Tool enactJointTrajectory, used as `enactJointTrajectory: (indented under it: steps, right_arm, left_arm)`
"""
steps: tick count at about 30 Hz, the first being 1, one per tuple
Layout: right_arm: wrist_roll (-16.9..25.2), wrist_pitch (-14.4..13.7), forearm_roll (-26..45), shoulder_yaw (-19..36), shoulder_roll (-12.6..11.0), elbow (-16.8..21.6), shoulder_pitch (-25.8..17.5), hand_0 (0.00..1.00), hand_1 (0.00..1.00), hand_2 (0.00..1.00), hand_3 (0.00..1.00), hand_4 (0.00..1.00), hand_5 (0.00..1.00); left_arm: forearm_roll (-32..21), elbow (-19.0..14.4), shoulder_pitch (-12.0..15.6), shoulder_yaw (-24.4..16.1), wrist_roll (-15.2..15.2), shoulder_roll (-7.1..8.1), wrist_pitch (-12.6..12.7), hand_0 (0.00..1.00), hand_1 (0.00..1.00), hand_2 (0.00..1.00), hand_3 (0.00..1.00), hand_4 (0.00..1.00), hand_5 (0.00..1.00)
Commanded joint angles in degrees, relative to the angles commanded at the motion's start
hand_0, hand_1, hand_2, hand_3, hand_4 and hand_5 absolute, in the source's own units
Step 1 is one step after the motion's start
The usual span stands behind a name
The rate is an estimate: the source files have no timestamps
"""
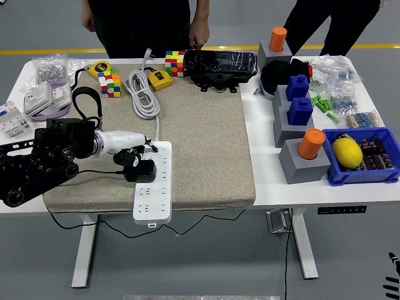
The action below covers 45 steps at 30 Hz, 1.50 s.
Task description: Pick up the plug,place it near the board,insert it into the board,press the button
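Head view: the left hand (130, 152) is beside the black block-shaped plug (139, 170), which sits on the long white plastic power board (153, 187) near its far end. The board's long axis runs toward the table's near edge; the right hand is barely visible, so the left must press

No readable text anywhere. Print on white boxes (14, 120) at table's left edge and on yellow tape measure (97, 68) too small to make out.
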Motion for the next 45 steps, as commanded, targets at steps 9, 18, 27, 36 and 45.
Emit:
enactJointTrajectory:
  steps: [9,18,27,36,45]
  right_arm:
    - [0.0,0.0,0.3,-0.2,0.1,0.0,0.0,0.85,0.751,0.704,0.761,0.998,0.998]
    - [0.0,0.1,0.1,-0.1,0.2,0.0,-0.2,0.849,0.751,0.704,0.761,0.998,0.998]
    - [-0.1,0.1,0.0,0.0,0.4,0.0,-0.5,0.849,0.751,0.703,0.761,0.998,0.998]
    - [0.0,0.1,0.3,-0.3,0.3,0.0,-0.5,0.849,0.752,0.703,0.761,0.998,0.998]
    - [0.0,0.1,0.0,-0.1,0.5,0.0,-0.7,0.849,0.751,0.703,0.761,0.998,0.998]
  left_arm:
    - [2.0,-1.1,0.9,-4.3,0.1,0.24,0.2,0.132,0.002,0.094,0.842,0.233,0.002]
    - [6.0,-3.4,3.3,-13.8,0.3,0.4,1.0,0.135,0.002,0.095,0.839,0.227,0.002]
    - [9.0,-4.8,8.0,-24.2,-1.3,-0.58,4.1,0.144,0.002,0.102,0.84,0.219,0.002]
    - [8.8,-4.3,8.3,-24.4,-1.6,0.35,4.7,0.143,0.002,0.103,0.86,0.221,0.002]
    - [3.6,-3.0,12.3,-29.0,-12.2,-2.18,19.1,0.161,0.022,0.171,0.847,0.28,0.002]
